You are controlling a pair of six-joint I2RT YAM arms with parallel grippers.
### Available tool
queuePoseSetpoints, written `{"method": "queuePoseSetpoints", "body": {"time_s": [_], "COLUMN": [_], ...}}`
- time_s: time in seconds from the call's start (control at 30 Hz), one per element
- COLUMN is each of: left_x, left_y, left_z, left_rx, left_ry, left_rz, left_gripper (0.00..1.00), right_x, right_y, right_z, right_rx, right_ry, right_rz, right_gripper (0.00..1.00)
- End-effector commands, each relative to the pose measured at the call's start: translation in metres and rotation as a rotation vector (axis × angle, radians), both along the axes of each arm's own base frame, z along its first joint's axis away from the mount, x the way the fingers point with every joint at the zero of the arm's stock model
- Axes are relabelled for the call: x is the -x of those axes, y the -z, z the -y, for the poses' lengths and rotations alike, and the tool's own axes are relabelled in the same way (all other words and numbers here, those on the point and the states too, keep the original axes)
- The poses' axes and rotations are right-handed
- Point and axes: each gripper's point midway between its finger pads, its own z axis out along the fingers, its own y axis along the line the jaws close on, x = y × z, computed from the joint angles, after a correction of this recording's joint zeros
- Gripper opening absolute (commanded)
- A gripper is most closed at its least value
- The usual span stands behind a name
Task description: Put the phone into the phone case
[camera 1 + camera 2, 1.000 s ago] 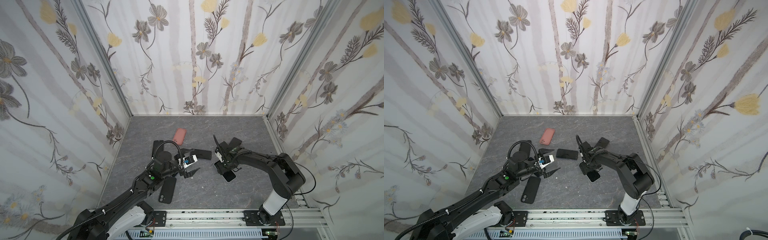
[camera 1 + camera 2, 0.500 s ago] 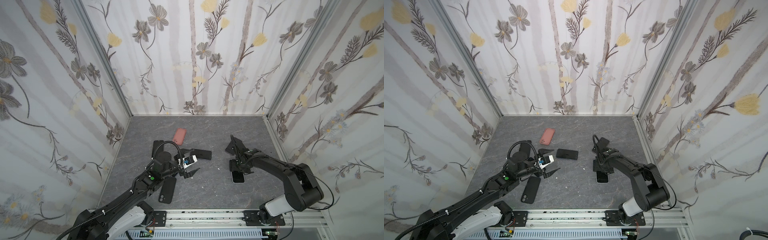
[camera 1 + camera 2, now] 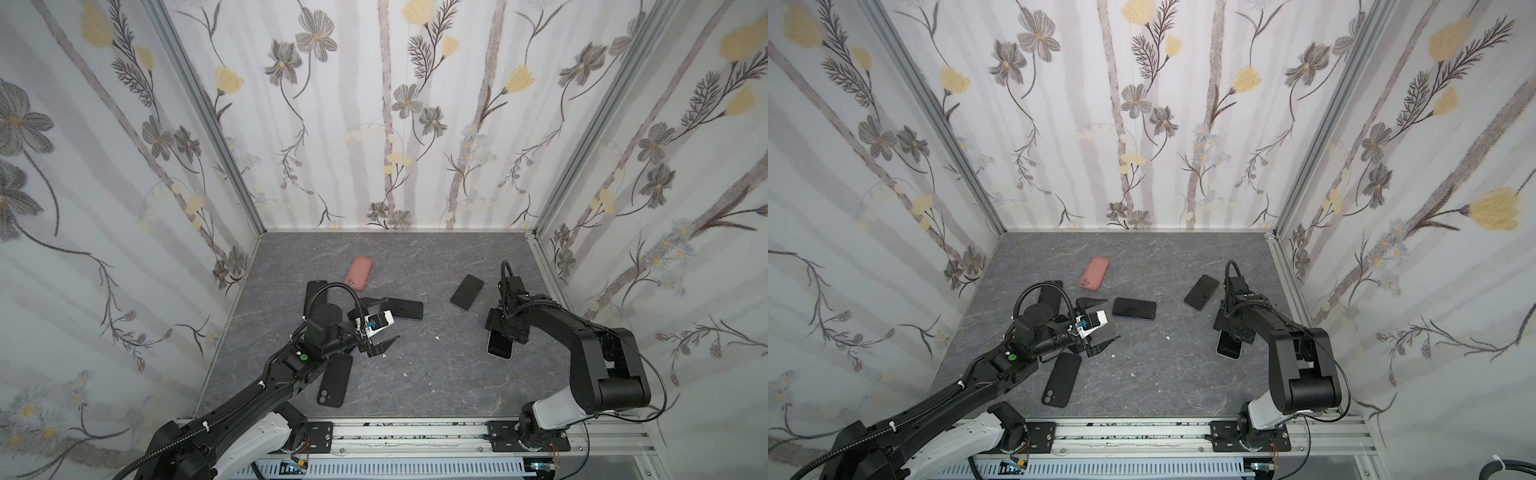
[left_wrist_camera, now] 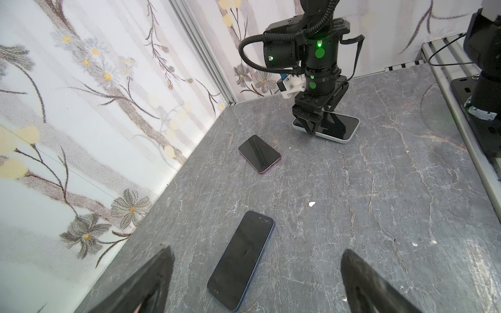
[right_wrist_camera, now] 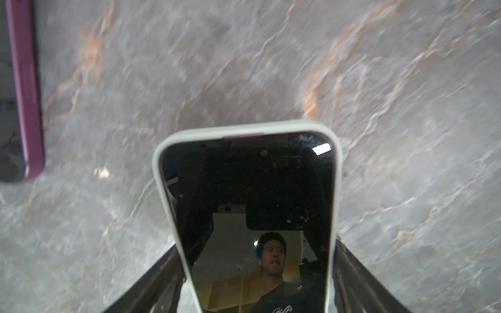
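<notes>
Right tool [image 3: 506,332] clamps phone [image 3: 500,348] in white case [image 5: 244,127] across its width, flat on bench [image 3: 415,374], screen up. Long axis square to tool's closing line, sticking out baseward. Left tool [image 3: 378,324] spread wide, empty.

I find bare tabletop [image 3: 432,374] across the near middle, free to cross; farther back the black phone [image 3: 401,308] and purple-edged phone [image 3: 467,291] interrupt it; the black case [image 3: 334,380] crowds the left, the white-cased phone [image 3: 500,348] the right.

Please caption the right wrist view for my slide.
Right gripper fingers grip a black-screened phone in a white case on a grey marble table.
</notes>
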Motion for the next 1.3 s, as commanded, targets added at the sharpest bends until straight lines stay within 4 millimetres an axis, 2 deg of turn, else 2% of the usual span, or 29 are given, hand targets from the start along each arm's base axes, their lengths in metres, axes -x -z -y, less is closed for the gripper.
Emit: {"method": "queuePoseSetpoints", "body": {"time_s": [0.0, 0.13, 0.37, 0.53, 0.67, 0.8, 0.93, 1.07, 1.2, 1.27], "left_x": [-0.003, -0.004, -0.006, -0.009, -0.014, -0.031, -0.063, -0.095, -0.115, -0.112], "left_y": [-0.005, -0.004, 0.0, -0.003, -0.008, -0.019, -0.03, -0.032, -0.02, 0.003], "left_z": [0.0, -0.001, -0.001, -0.002, -0.004, -0.011, -0.026, -0.046, -0.073, -0.082], "left_rx": [0.005, 0.002, -0.008, -0.004, 0.023, 0.078, 0.148, 0.149, 0.153, 0.167], "left_ry": [-0.008, -0.011, -0.025, -0.041, -0.072, -0.154, -0.318, -0.53, -0.806, -0.926], "left_rz": [0.035, 0.033, 0.026, 0.032, 0.026, 0.003, -0.074, -0.176, -0.399, -0.572], "left_gripper": [0.96, 0.97, 0.97, 0.96, 0.96, 0.96, 0.95, 0.94, 0.89, 0.87], "right_x": [-0.018, -0.031, -0.045, -0.051, -0.061, -0.077, -0.096, -0.112, -0.119, -0.119], "right_y": [-0.006, -0.008, -0.006, -0.021, -0.042, -0.063, -0.083, -0.102, -0.109, -0.108], "right_z": [0.016, 0.029, 0.027, 0.028, 0.025, 0.003, -0.037, -0.08, -0.094, -0.095], "right_rx": [0.031, 0.036, 0.012, 0.022, 0.056, 0.08, 0.088, 0.081, 0.07, 0.068], "right_ry": [-0.001, 0.001, -0.014, -0.006, -0.008, -0.054, -0.148, -0.249, -0.271, -0.274], "right_rz": [0.042, 0.05, 0.049, 0.086, 0.135, 0.186, 0.236, 0.296, 0.324, 0.334], "right_gripper": [0.79, 0.8, 0.89, 0.93, 0.93, 0.93, 0.92, 0.91, 0.91, 0.91]}}
